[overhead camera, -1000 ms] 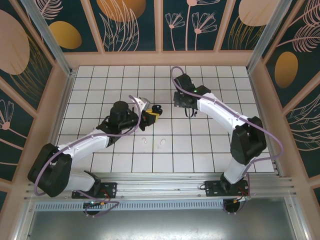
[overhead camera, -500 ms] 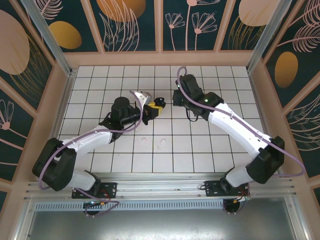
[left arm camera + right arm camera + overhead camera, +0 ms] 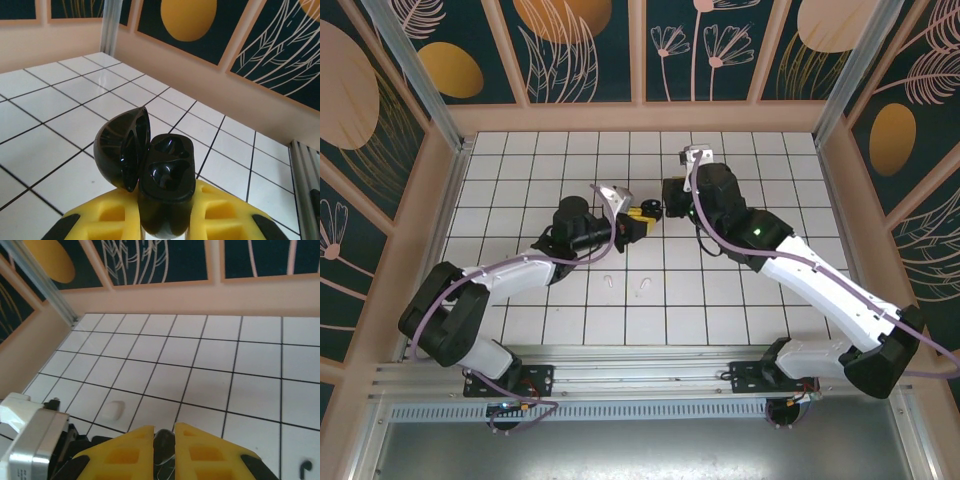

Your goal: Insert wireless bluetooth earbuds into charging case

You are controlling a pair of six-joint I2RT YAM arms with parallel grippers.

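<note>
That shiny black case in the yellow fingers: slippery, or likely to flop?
The black case looks glossy and rounded, so it may slip or twist between the left fingers. Its open lid stands on a hinge, so a knock would probably swing it. The case itself seems rigid, likely hard plastic.

Glossy black plastic on the charging case [image 3: 150,165], with highlights gleaming across its lid and wells. The left gripper [image 3: 165,210] has yellow pads [image 3: 225,217] that look matt, almost foamy. White floor tiles [image 3: 45,145] shine smooth and reflective. In the right gripper [image 3: 164,432], a black earbud [image 3: 163,445] glints darkly. The front rail [image 3: 640,365] is brushed metal, and the arm shells [image 3: 820,285] are smooth white plastic.
</note>
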